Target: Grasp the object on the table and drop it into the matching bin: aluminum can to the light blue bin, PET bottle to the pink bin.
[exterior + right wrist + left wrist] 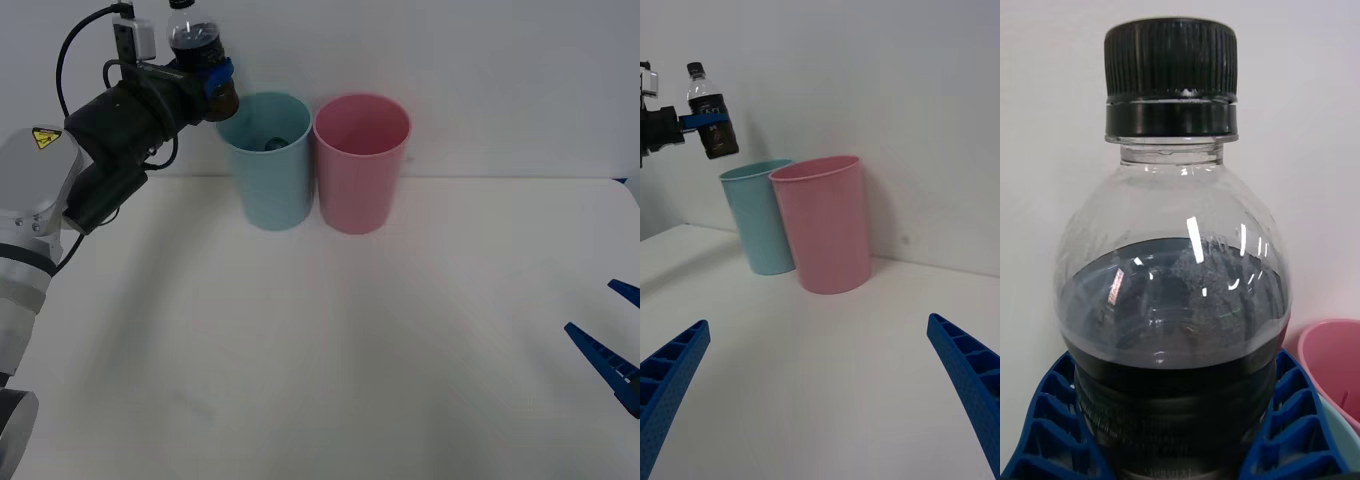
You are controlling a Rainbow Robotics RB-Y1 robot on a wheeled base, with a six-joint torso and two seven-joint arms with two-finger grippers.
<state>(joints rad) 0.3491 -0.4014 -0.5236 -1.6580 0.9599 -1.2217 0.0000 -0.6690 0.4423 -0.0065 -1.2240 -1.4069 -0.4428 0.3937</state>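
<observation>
My left gripper (212,82) is shut on the PET bottle (197,45), a small clear bottle with dark contents and a black cap, held upright in the air. It hangs just left of and above the rim of the light blue bin (267,160). The pink bin (361,162) stands touching the blue one on its right, at the back of the white table (330,350). In the left wrist view the bottle (1172,285) sits between the blue fingers (1052,431), with the pink bin's rim (1330,364) beyond it. My right gripper (820,375) is open low at the table's right edge, and from it the bottle (709,112) shows above the two bins.
Something small and dark lies inside the light blue bin (272,143). A plain white wall stands close behind the bins. The table stretches wide in front of them.
</observation>
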